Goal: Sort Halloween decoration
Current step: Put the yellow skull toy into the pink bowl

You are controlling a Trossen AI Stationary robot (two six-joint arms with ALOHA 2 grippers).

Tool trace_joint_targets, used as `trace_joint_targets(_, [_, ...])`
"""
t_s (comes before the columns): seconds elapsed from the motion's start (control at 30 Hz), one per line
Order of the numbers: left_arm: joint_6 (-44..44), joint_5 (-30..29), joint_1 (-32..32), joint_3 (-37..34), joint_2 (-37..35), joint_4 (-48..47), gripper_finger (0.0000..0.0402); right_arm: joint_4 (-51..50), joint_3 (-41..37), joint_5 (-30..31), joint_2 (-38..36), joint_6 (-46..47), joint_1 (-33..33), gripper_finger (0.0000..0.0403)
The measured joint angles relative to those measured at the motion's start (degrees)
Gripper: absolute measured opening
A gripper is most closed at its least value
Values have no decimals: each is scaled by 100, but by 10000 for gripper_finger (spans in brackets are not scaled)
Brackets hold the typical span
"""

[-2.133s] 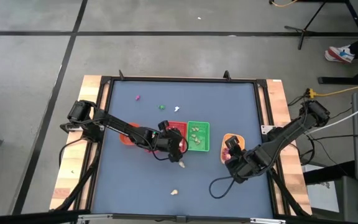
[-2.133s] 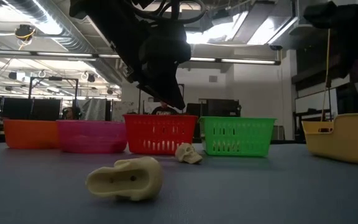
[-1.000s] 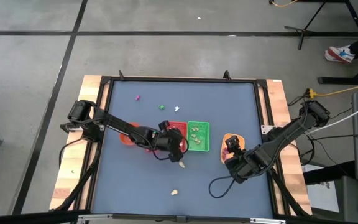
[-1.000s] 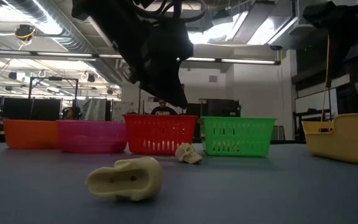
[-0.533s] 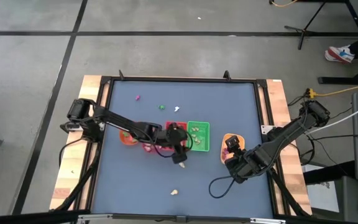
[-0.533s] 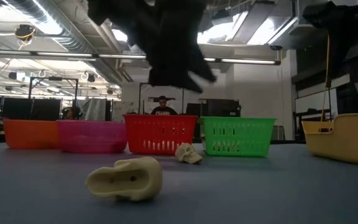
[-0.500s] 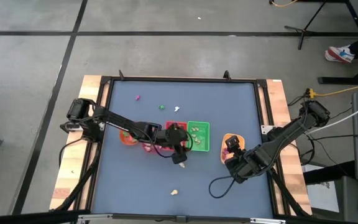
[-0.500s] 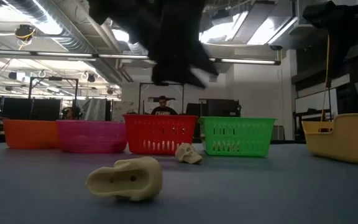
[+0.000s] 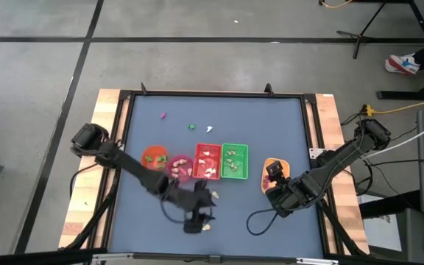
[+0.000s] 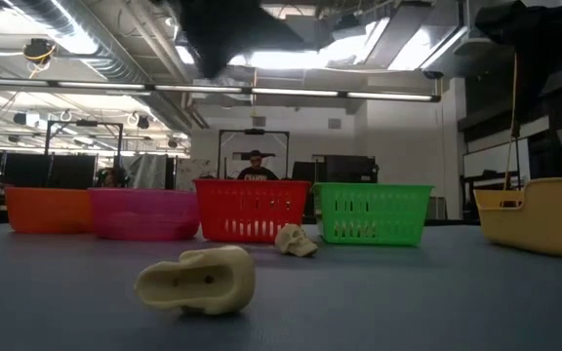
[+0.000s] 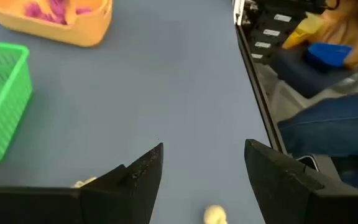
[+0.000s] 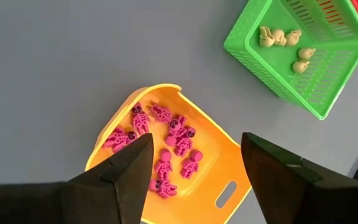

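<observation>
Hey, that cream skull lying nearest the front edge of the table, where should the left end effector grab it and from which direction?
Take the cream skull from straight above, across its narrow width. It lies on its side, long axis along the table, with bare surface around it. The left end effector is open above it.

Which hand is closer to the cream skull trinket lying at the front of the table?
Left. The left hand hovers open right beside the cream skull trinket. The right hand sits open far off, over the yellow tray of pink skeletons.
</observation>
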Motion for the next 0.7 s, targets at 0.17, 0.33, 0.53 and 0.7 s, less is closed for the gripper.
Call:
trace_joint_targets(0.17, [2,-1312,-734,0,137,26,209,28,0,0,0,0,0,244])
trace_joint_targets(0.33, [-198,-1963,-1204,0,461,137,209,125,0,2,0,0,0,244])
trace_joint_targets(0.53, [-310,-2020,-1351,0,1036,654,209,327,0,2,0,0,0,244])
trace_joint_targets(0.7, [-308,-2020,-1312,0,1434,980,208,321,0,2,0,0,2,244])
